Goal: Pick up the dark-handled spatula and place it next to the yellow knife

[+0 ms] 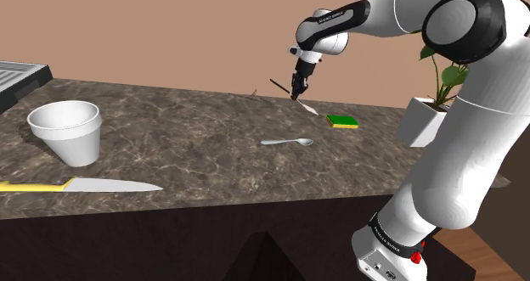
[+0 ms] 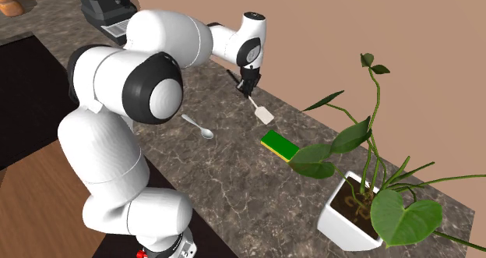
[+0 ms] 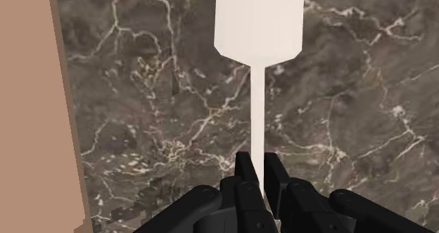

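Note:
My gripper (image 1: 297, 89) is shut on the spatula (image 1: 309, 107) near the back of the dark marble counter (image 1: 204, 143). The spatula hangs tilted, its dark handle sticking up behind the fingers and its pale blade (image 2: 263, 114) pointing down just above the counter. In the wrist view the fingers (image 3: 246, 174) clasp the thin white shaft and the blade (image 3: 258, 20) stretches away from them. The yellow-handled knife (image 1: 31, 187) lies at the counter's front edge, far toward the shoulder view's left, its silver blade pointing right.
A white cup (image 1: 67, 131) stands behind the knife. A white spoon (image 1: 287, 142) lies mid-counter, and a green-and-yellow sponge (image 1: 343, 121) lies near the gripper. A potted plant (image 2: 366, 194) stands beside the arm. A dark appliance (image 2: 105, 7) stands at the far end. The brown wall runs close behind.

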Action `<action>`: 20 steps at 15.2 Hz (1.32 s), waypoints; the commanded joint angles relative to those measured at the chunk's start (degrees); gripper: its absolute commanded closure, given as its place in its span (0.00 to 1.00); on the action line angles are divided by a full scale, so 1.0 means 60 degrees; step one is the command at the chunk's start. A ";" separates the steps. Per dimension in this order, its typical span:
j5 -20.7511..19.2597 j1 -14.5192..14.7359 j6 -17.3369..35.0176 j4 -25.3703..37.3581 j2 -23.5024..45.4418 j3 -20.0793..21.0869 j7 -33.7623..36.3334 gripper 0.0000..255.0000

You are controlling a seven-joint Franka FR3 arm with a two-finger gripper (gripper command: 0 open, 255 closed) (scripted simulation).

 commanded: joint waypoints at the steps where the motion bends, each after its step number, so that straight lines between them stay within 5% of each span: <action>1: -0.0082 0.0006 -0.0247 0.0141 -0.0119 -0.0020 0.0054 1.00; 20: -0.0300 0.2206 -0.0258 0.0907 0.0325 0.1604 0.4014 1.00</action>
